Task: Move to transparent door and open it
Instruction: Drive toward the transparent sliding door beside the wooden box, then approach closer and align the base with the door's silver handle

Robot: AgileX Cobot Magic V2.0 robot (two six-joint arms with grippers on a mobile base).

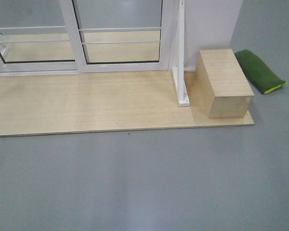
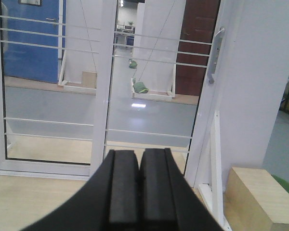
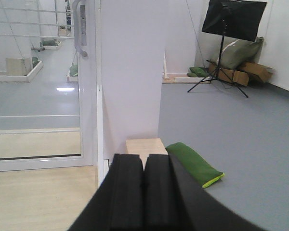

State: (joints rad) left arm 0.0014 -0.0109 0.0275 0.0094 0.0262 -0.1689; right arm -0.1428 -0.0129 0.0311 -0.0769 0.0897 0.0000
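The transparent door stands straight ahead, a glass panel in a white frame with thin white bars. Its curved pull handle is on the right stile, high up. In the right wrist view the same handle is at the upper left, on the door's stile. The front view shows only the door's lower part. My left gripper is shut and empty, well short of the door. My right gripper is also shut and empty, pointing at the wall right of the door.
A handle-less glass panel sits left of the door. A low wooden platform lies in front. A white brace, a wooden box and a green bag stand at the right. A black stand is far right.
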